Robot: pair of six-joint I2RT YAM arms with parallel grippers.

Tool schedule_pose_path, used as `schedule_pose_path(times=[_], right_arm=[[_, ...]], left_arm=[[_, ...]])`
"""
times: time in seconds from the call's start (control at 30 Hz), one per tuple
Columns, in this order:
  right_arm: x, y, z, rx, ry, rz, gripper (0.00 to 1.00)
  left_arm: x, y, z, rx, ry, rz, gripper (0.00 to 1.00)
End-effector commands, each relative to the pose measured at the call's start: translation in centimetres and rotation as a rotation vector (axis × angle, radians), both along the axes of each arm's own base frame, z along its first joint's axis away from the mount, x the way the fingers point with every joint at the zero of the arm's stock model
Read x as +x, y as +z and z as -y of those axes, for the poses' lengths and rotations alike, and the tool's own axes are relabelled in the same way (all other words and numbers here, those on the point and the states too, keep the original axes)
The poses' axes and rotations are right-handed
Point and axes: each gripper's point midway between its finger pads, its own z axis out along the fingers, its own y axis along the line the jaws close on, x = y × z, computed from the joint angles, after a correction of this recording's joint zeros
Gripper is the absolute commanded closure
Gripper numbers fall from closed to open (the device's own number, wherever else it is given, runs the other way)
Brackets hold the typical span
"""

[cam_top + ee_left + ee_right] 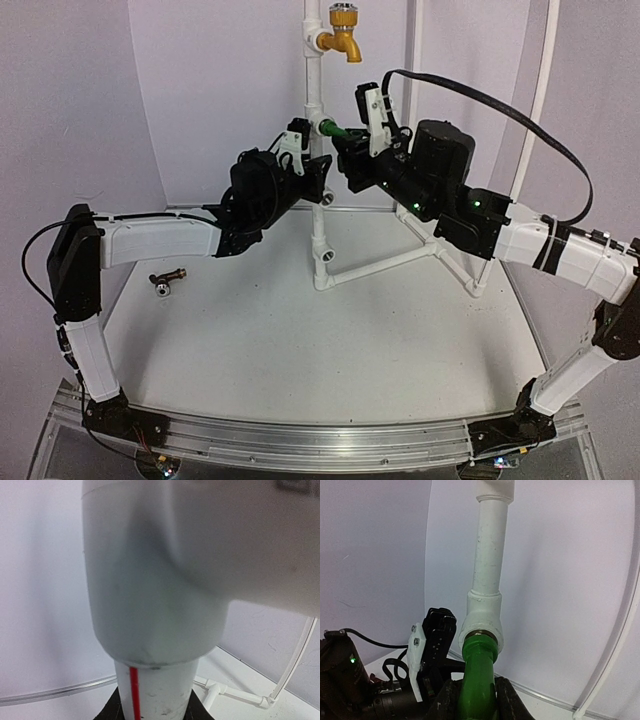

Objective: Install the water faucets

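The green faucet (333, 129) sits with its threaded end in a side socket (482, 625) of the white pipe stand (318, 235). My right gripper (346, 145) is shut on the faucet's body, which shows between the dark fingers (445, 702) in the right wrist view (479, 675). My left gripper (317, 180) is shut on the stand's upright pipe (160, 690) just below that socket, with black fingers (111, 711) on both sides. The dark brown faucet (167, 279) lies on the table at the left, away from both grippers.
A yellow-orange faucet (345, 38) is fitted at the top of the stand. The stand's white base pipes (400, 258) spread over the table to the right and back. More sockets (326, 255) show lower on the upright. White walls enclose the back.
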Motion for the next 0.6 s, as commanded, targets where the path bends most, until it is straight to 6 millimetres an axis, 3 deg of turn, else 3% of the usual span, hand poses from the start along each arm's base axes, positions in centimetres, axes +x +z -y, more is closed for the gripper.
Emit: schedule_pose_path(times=[0.0, 0.27, 0.57], right_arm=[[1.3, 1.3, 1.1, 0.230, -0.028, -0.070, 1.00], [1.4, 2.5, 2.0, 0.486, -0.025, -0.190, 1.00], [1.9, 2.6, 2.9, 0.749, -0.029, -0.320, 1.00]], left_arm=[[-4.9, -5.9, 6.3, 0.142, -0.210, -0.097, 1.00], [-4.7, -6.2, 6.5, 0.153, -0.201, -0.093, 1.00], [-4.4, -6.6, 6.3, 0.165, -0.179, -0.094, 1.00]])
